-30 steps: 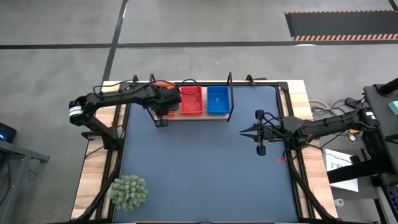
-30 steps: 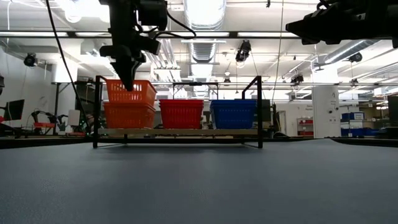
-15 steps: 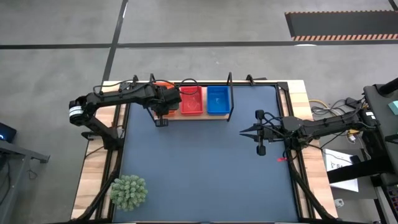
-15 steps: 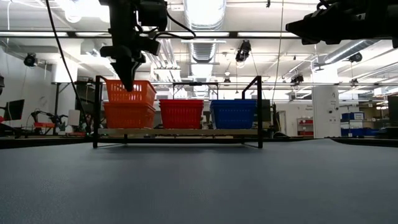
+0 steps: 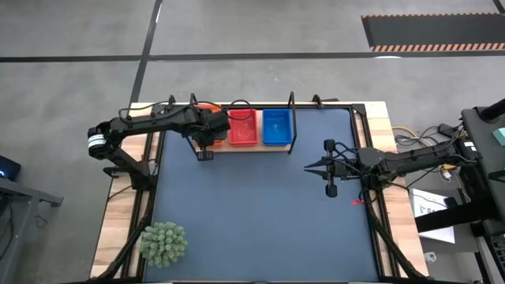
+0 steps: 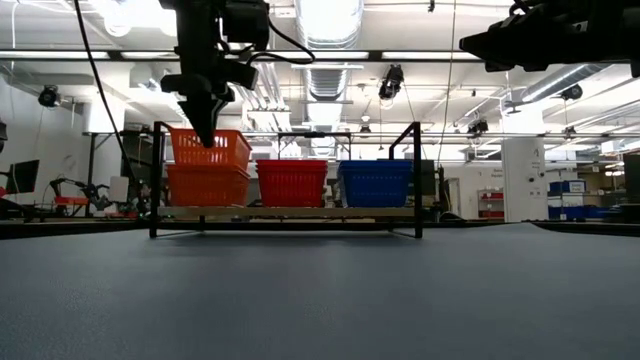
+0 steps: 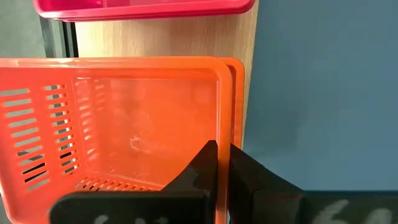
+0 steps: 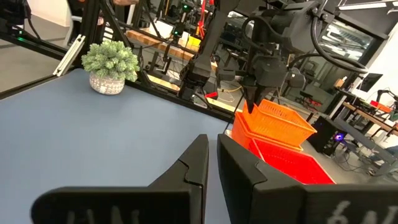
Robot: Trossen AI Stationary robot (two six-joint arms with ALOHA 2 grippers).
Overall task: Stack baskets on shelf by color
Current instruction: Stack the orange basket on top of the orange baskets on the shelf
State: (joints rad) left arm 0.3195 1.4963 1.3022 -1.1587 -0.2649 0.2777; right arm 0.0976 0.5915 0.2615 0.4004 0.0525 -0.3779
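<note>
Two orange baskets sit nested at the left end of the shelf [image 6: 285, 213], which lies along the upper middle of the high view, at the far edge of the dark-blue mat [image 5: 260, 213]. The upper orange basket [image 6: 210, 148] rides tilted above the lower orange basket [image 6: 208, 185], not fully seated in it. The left gripper [image 6: 207, 135], reaching in from the left side of the high view, has its fingers pinched tight on the near wall of that upper orange basket; in the left wrist view the two dark fingers [image 7: 208, 168] close over the orange rim with the basket's inside open beyond them.

In the lower left of the high view a green spiky plant ball [image 5: 163, 243] stands on the mat, well apart from the shelf.

Moving right along the shelf, a red basket [image 6: 292, 182] stands just beside the orange pair in the middle place, and a blue basket [image 6: 375, 183] holds the right end, just beside the red one. All three colours sit on the light wooden board between the black wire uprights.

At the right middle of the high view the right gripper [image 5: 309, 166] hangs over the mat, well apart from the shelf, its fingers drawn almost together with only a narrow slit between them and nothing in them.
</note>
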